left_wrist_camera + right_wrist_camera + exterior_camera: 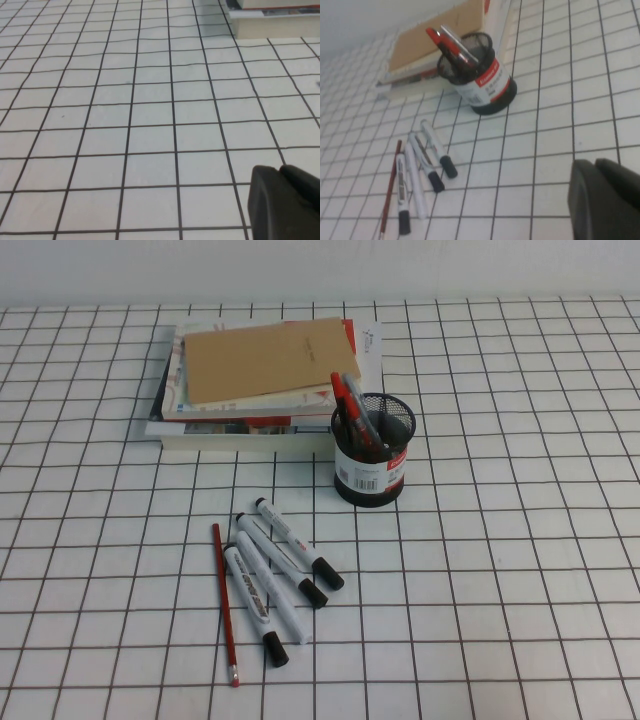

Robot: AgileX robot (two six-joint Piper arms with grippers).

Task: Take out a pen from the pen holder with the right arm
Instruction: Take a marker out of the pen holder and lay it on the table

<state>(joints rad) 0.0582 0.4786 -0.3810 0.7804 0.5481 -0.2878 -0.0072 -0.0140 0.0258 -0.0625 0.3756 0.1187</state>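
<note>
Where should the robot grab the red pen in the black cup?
Grip the red pen by its top end, sticking out above the pen holder rim and leaning toward the books; come down from above. The right hand, shut, hangs over the table facing the holder; the left hand hangs over the table facing the books.

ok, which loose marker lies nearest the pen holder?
The rightmost white marker; the other markers and red pencil lie further left. Over bare table hover left gripper and right gripper.

You've got a black mesh pen holder [371, 476] w/ red-white label, upright; red pen [340, 392] sticks out its top, leaning left
</note>
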